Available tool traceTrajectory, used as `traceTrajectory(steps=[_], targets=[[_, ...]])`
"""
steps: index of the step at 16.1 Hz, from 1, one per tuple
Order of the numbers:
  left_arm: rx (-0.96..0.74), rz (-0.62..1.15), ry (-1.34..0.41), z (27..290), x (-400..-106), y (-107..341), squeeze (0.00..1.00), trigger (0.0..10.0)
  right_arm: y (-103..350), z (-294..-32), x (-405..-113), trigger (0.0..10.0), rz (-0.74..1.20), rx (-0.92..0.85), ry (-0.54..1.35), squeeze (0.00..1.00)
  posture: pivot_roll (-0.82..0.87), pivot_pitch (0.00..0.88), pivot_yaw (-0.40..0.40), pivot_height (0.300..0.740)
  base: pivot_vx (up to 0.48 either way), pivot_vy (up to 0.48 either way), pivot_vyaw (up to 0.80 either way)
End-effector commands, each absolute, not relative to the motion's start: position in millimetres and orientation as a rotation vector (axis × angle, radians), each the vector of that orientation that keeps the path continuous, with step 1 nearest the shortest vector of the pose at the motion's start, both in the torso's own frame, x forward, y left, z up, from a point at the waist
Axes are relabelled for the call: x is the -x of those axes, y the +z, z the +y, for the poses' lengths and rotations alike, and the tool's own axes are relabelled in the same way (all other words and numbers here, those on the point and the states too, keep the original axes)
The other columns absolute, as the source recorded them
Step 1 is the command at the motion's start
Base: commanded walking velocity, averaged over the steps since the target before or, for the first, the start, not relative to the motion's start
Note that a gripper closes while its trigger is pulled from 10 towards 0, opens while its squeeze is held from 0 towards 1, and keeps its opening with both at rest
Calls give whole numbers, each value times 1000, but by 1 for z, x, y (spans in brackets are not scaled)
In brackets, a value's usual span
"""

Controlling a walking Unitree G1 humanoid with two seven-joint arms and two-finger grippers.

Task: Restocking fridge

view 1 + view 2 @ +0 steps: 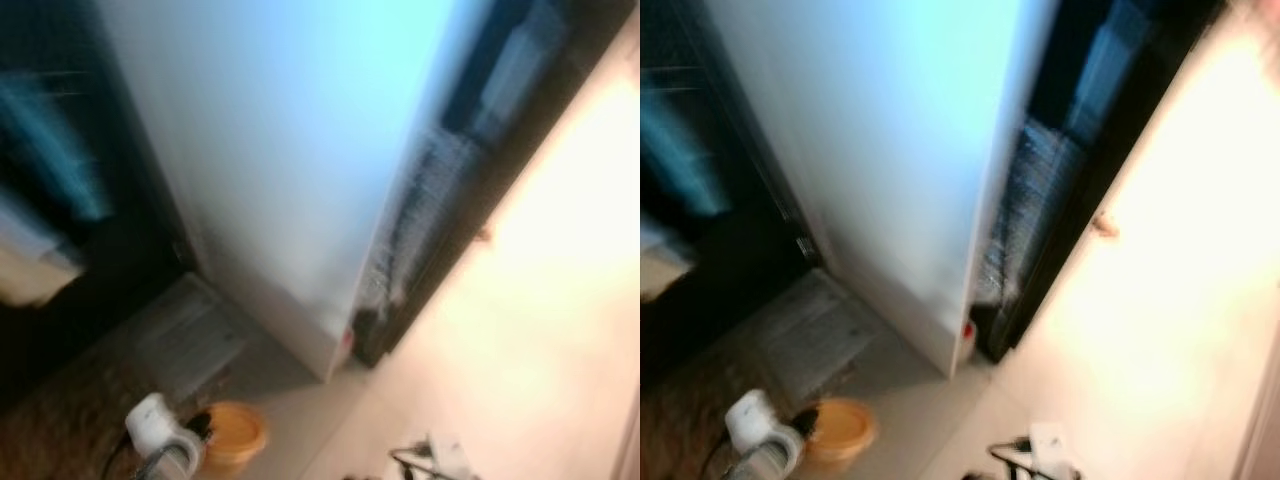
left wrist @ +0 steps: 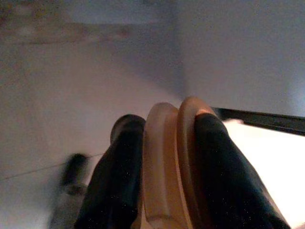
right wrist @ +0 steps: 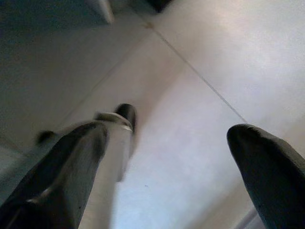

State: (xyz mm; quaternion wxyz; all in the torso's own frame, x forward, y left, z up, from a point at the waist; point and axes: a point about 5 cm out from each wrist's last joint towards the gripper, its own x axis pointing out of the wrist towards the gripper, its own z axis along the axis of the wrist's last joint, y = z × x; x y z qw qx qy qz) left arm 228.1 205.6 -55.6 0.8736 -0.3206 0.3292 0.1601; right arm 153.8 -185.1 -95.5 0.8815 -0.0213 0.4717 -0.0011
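The pictures from the head are blurry. A big white fridge door (image 1: 290,150) stands open and its long edge runs down to a corner close to the floor. Beside that edge is a dark gap where a blurry silvery thing shows. To the right of the fridge lies a wide stretch of pale floor (image 1: 540,300), bright with light, with lots of open room. To the left of the door is a dark space, and a grey mat (image 1: 185,335) lies on the floor there.

The left tool (image 2: 164,191) is low on the left side. Its two black fingers (image 2: 114,181) are closed tight on one round tan thing (image 1: 232,432), maybe a lid or a bowl; I cannot tell which. It is held on its edge, near the bottom corner of the door.

The right tool (image 3: 167,167) hangs over the pale floor tiles. Its two black fingers are spread wide apart and hold nothing.
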Motion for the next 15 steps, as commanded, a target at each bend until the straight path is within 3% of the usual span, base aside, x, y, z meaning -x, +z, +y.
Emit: traceTrajectory(steps=[1, 9, 15], targets=[[657, 737, 350, 208, -214, -64, 0, 10000, -96, -183, -154, 10000, 983, 34, -4, 0, -97, 136, -31, 740, 0, 0, -788], [652, 736, 353, 210, -214, -64, 0, 10000, -95, -183, -155, 10000, 980, 35, -6, 0, -97, 149, -32, 740, 0, 0, -788], [648, 732, 365, 212, -214, -64, 0, 10000, -95, -183, -155, 10000, 967, 32, -11, 0, -96, 153, -32, 740, 0, 0, 0]])
